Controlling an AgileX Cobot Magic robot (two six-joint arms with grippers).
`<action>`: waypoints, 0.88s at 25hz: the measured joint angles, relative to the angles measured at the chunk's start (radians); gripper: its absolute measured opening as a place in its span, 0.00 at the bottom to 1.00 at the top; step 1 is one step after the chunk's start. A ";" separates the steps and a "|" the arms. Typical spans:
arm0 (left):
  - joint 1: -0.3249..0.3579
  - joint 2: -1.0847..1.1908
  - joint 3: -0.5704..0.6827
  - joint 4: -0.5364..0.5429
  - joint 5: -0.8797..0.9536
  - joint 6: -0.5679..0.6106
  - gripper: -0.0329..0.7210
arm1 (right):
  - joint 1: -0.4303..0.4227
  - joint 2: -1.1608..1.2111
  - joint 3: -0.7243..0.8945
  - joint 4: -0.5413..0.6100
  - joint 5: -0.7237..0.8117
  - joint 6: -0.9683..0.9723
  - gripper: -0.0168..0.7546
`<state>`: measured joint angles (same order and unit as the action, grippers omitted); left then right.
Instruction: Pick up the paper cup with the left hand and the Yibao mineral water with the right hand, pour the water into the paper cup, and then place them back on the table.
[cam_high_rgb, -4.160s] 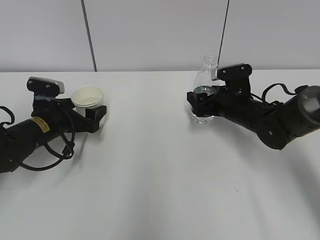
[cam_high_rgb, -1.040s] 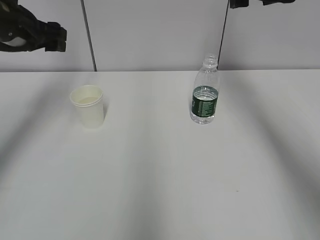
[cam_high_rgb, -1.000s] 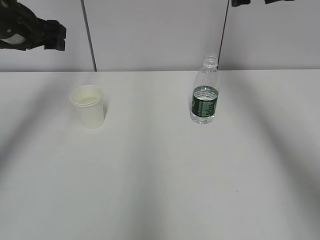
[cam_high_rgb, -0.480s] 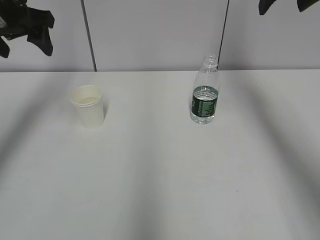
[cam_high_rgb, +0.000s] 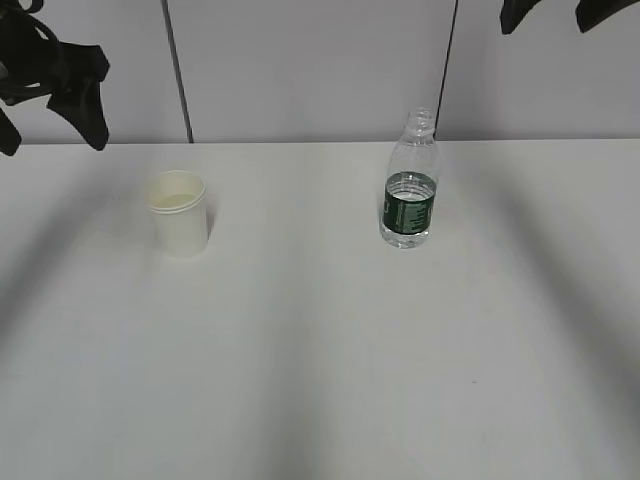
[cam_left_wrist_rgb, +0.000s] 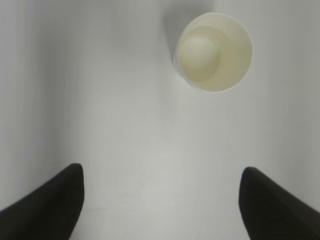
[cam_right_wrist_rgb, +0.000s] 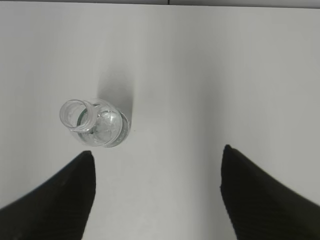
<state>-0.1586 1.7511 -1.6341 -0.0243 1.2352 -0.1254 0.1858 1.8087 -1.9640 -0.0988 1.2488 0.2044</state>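
The paper cup (cam_high_rgb: 178, 212) stands upright on the white table (cam_high_rgb: 320, 350) at the left; from above it shows in the left wrist view (cam_left_wrist_rgb: 213, 51) with liquid in it. The Yibao mineral water bottle (cam_high_rgb: 410, 190), uncapped, stands upright right of centre; the right wrist view shows its open neck (cam_right_wrist_rgb: 95, 122). My left gripper (cam_high_rgb: 50, 115) hangs high above the table at the far left, open and empty (cam_left_wrist_rgb: 161, 200). My right gripper (cam_high_rgb: 548, 14) is at the top edge, high above the table, open and empty (cam_right_wrist_rgb: 156, 192).
A grey wall with two dark vertical seams (cam_high_rgb: 178, 70) stands behind the table. Soft arm shadows lie across the tabletop.
Both arms had let go of the cup and bottle and risen high above the table. Over the last second the left gripper came down a little and the right shifted slightly.
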 joint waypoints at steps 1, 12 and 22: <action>0.000 0.000 0.000 0.000 0.001 0.002 0.80 | 0.000 0.000 0.000 0.003 0.000 0.000 0.76; 0.000 0.000 0.000 0.001 0.002 0.005 0.80 | 0.000 -0.150 0.195 0.053 0.002 -0.010 0.76; 0.000 -0.001 0.000 0.001 0.003 0.006 0.80 | 0.000 -0.224 0.344 0.060 0.002 -0.031 0.76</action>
<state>-0.1586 1.7500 -1.6341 -0.0232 1.2381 -0.1194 0.1858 1.5847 -1.6198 -0.0384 1.2504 0.1739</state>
